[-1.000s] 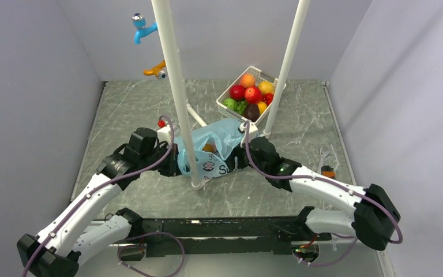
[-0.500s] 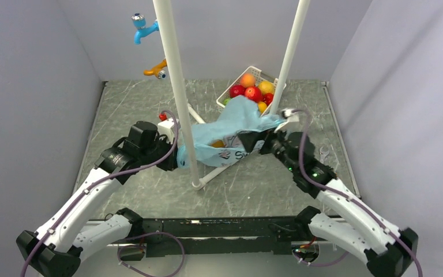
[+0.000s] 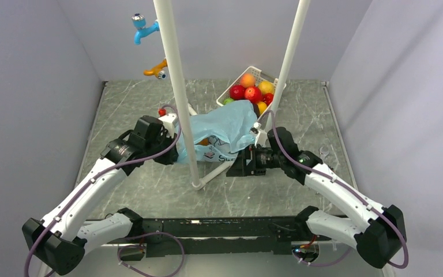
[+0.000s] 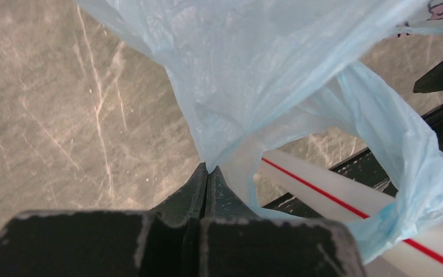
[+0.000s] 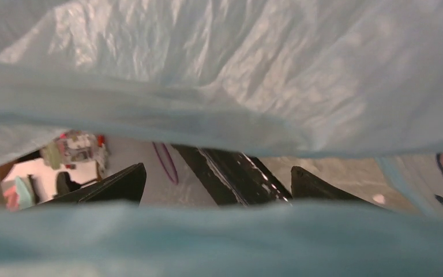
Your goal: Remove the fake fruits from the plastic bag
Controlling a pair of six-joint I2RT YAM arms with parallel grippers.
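A blue toy tap (image 3: 141, 27) hangs at the back left. The left tool (image 3: 175, 156) is pinched tight on a gathered fold of the plastic bag (image 3: 226, 122), which the left wrist view shows plainly (image 4: 207, 172). Two white posts (image 3: 177, 86) stand on the bench (image 3: 127, 109), and the left one crosses in front of the bag. One orange fake fruit (image 3: 206, 141) shows through the film in the top view only. The bag, held up off the bench, overlaps one white basket (image 3: 252, 73) of mixed fruits (image 3: 252, 93). The right tool (image 3: 239, 165) stands wide, gripping nothing. Its wrist view (image 5: 216, 184) is mostly veiled by blue film.
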